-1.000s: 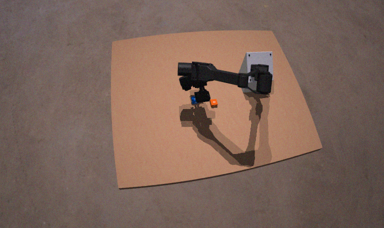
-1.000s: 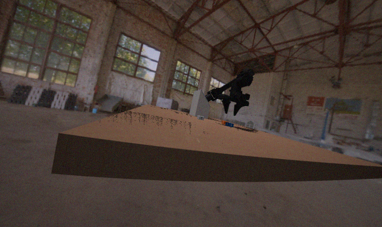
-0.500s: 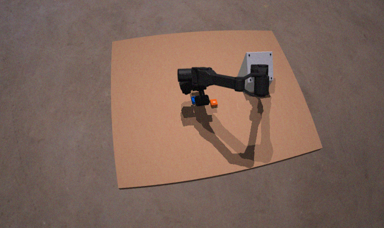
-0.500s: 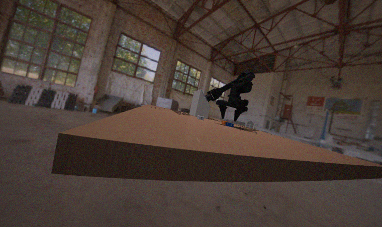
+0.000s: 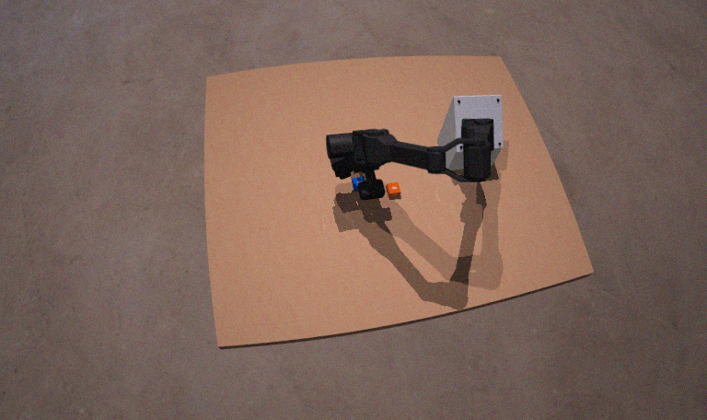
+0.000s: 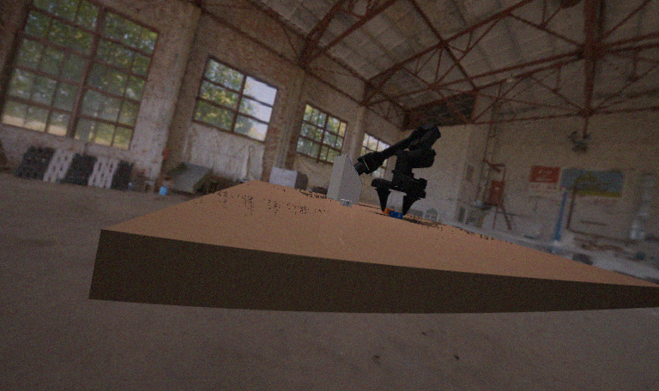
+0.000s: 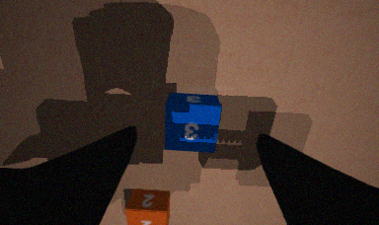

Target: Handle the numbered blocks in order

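The black, tapering fingers [image 6: 394, 213] stand wide apart with nothing gripped, poised low around the blue cube-shaped block printed with a 3 [image 5: 357, 183] [image 6: 396, 214] [image 7: 192, 122], which sits in the gap, slightly nearer the finger at nine o'clock in the wrist view and touching neither. Beyond them, toward seven o'clock of the blue block in that view, the orange cube-shaped block printed with a 2 [image 5: 394, 190] [image 6: 387, 211] [image 7: 148, 201] rests on the brown, flat surface [image 5: 271, 269] [image 6: 291, 237] [image 7: 326, 47], near the blue one but apart. The 3 is odd, so this looks like its turn for a squeeze and release without lifting; the 2 has probably been dealt with, though its own lift cannot be confirmed here. Any higher digit remains out of sight. Closing seems to have room on both sides, while the orange block calls for care toward seven o'clock. In the top view, the surface's nearest edge from the blue block lies toward twelve o'clock, well apart, leaving ample margin.
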Available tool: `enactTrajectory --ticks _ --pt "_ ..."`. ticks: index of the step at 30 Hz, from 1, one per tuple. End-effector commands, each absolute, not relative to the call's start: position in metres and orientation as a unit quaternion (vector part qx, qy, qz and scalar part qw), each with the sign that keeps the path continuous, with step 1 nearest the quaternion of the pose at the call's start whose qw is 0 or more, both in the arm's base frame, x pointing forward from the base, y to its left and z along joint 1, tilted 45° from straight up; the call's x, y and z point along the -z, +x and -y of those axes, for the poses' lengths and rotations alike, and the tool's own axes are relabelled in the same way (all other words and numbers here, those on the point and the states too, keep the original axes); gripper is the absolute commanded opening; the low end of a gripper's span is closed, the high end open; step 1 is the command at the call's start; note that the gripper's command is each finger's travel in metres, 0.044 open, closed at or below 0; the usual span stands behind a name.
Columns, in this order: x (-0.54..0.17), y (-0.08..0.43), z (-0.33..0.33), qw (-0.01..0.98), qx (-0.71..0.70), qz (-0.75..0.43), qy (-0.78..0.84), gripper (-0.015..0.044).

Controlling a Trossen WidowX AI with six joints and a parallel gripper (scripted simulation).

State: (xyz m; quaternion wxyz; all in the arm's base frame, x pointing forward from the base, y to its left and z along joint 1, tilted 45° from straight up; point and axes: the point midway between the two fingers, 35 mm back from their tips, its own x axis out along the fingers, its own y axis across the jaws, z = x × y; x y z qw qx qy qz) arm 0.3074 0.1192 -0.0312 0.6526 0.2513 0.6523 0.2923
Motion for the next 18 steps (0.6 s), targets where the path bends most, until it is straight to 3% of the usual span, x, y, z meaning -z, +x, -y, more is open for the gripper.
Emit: enactTrajectory --ticks 1,10,18 --pt "0.0338 0.3063 -0.1209 0.650 -0.291 -0.654 0.255 0.0347" --pt "0.0338 0.3063 -0.1209 0.650 -0.291 -0.654 0.255 0.0120" --pt "0.0338 0.3063 -0.1209 0.650 -0.291 -0.654 0.255 0.0120"
